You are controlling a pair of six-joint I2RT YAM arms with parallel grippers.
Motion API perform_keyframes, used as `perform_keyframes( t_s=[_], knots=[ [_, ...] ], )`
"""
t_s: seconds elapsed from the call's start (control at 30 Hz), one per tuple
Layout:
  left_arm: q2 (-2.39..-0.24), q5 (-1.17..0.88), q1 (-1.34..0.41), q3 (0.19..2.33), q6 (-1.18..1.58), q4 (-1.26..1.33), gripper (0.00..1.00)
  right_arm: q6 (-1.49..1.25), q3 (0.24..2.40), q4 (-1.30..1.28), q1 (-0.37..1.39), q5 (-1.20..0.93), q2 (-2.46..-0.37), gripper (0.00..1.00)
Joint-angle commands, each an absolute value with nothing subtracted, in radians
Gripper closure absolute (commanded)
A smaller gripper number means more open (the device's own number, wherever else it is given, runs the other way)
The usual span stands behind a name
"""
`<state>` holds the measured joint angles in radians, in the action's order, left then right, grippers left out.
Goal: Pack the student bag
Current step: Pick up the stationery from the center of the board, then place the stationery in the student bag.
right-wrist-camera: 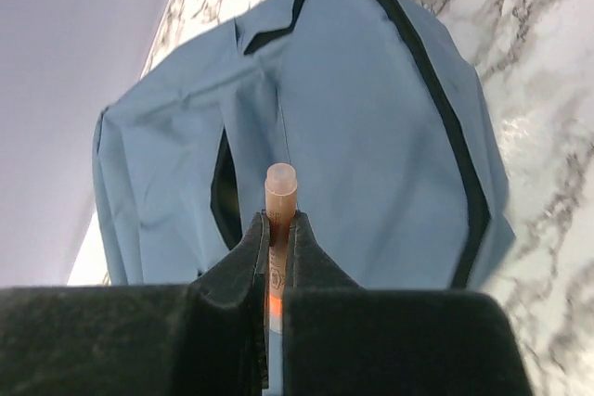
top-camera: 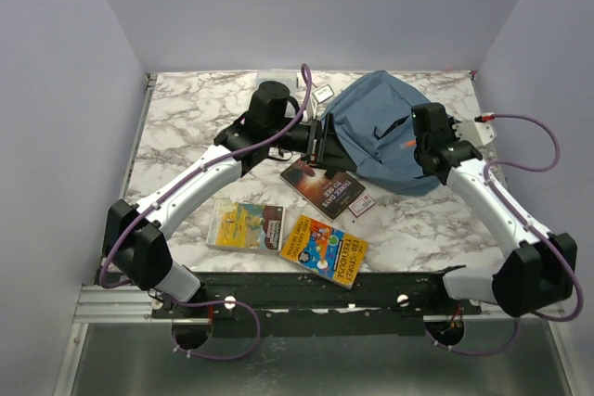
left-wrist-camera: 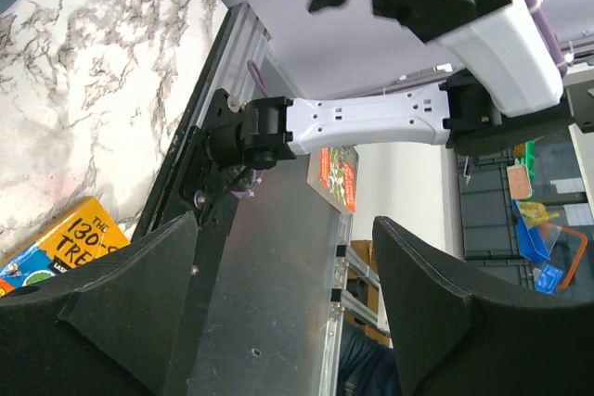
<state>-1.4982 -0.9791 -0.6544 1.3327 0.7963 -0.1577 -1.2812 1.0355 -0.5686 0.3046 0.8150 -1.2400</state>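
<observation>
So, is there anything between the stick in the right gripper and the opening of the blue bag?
Nothing visible does. The right gripper holds the orange stick over the bag, and the dark opening shows uncovered close beside the stick's tip.

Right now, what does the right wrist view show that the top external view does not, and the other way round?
Only the right wrist view: a close look at the right gripper shut on a slim orange stick, its tip near a dark slit in the student bag. Only the top external view: the left gripper beside the student bag, plus a yellow book, a dark book and a third book nearer the arm bases. Both: the student bag and the marble table.
</observation>
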Motion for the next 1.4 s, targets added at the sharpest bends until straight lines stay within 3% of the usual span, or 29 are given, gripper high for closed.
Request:
perform_keyframes(
  t_s=[0.0,0.47,0.97,1.17,1.37],
  knots=[
    [-1.499,-0.983,-0.655,1.327,0.785,-0.137,0.21,-1.276,1.094,-0.462,0.245,0.883,-1.368,1.00],
    [-1.534,-0.991,-0.653,1.329,0.790,-0.137,0.22,-1.348,1.174,-0.248,0.143,0.687,-1.680,1.00],
    [-1.520,-0.991,-0.653,1.328,0.792,-0.135,0.22,-1.465,1.176,-0.101,0.121,0.519,-1.772,1.00],
    [-1.515,-0.997,-0.653,1.331,0.795,-0.135,0.22,-1.521,1.187,-0.042,0.120,0.295,-1.854,1.00],
    [-1.509,-0.995,-0.653,1.330,0.794,-0.134,0.21,-1.568,1.026,0.279,0.121,0.115,-1.850,0.99]
  ],
)
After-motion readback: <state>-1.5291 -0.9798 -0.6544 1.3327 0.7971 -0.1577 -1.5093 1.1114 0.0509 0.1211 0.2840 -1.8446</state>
